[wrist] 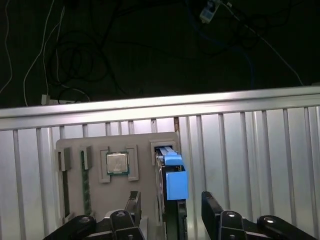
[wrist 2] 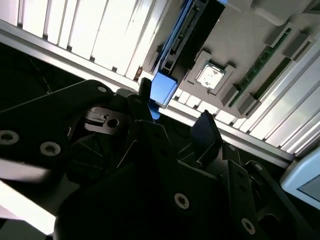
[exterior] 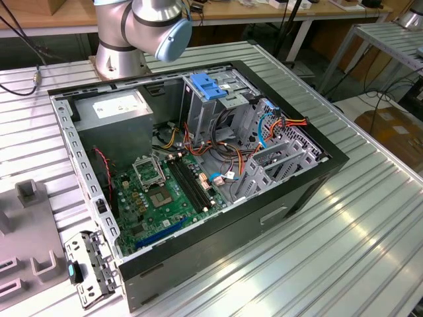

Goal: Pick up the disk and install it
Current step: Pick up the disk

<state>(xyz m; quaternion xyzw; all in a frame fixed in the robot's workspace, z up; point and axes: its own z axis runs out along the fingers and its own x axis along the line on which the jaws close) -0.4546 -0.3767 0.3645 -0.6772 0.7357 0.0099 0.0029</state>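
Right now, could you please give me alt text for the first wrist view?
The open gripper hangs over the disk, one finger on each side and neither touching it. The disk stands on edge in a slot of a grey tray that also holds a chip, on a ribbed metal table.

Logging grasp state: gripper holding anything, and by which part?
Nothing is held. The gripper is open, its fingers straddling the disk in the grey holder without touching it.
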